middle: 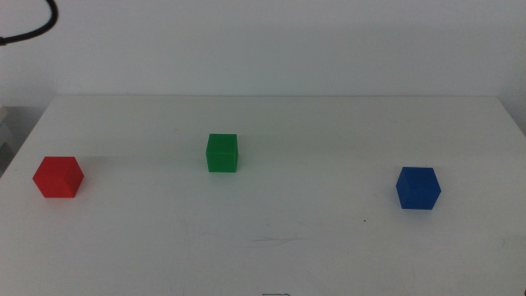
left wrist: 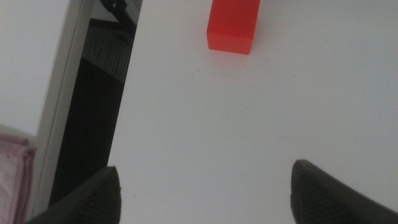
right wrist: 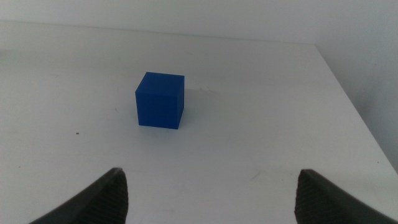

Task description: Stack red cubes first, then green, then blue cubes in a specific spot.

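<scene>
Red cube (middle: pixel 58 177), green cube (middle: pixel 222 153), blue cube (middle: pixel 417 187) sit well apart; both end effectors spread wide, empty.

A lab-like test bench: bare white table (middle: pixel 271 247), plain white wall (middle: pixel 288 41).

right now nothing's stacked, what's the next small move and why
Probably ease the left claw forward toward the red cube. Red goes first, and it sits alone near the table's left edge, ahead of that open claw and apart from it. The green cube and blue cube can wait; the right claw faces blue.
</scene>
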Tool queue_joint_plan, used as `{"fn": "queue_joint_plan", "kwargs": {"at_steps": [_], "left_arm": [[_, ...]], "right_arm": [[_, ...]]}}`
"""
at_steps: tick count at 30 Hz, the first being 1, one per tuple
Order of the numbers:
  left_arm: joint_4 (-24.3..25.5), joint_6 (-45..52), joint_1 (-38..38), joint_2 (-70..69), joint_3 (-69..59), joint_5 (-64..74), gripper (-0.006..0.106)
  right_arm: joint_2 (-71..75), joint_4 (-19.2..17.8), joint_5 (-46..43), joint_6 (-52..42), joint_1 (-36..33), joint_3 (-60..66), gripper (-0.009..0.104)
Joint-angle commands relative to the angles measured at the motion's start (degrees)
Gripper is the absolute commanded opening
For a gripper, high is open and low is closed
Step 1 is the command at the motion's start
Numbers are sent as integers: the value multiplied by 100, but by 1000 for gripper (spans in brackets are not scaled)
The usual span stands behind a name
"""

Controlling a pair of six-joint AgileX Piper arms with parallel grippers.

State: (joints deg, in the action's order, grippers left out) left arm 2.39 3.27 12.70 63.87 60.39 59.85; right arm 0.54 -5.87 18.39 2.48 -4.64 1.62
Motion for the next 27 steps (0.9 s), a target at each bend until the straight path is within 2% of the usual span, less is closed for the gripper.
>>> {"fn": "queue_joint_plan", "kwargs": {"at_steps": [1, 19, 27], "left_arm": [[-76, 231, -16, 184, 374, -114, 94], [-374, 1442, -16, 2158, 2034, 577, 94], [-703, 1755, -16, 3206, 2910, 866, 94]], "right_arm": [[65, -93, -403, -93, 41, -100, 82], [65, -93, -403, -93, 41, -100, 82], [65, -93, -403, -93, 41, -100, 82]]}}
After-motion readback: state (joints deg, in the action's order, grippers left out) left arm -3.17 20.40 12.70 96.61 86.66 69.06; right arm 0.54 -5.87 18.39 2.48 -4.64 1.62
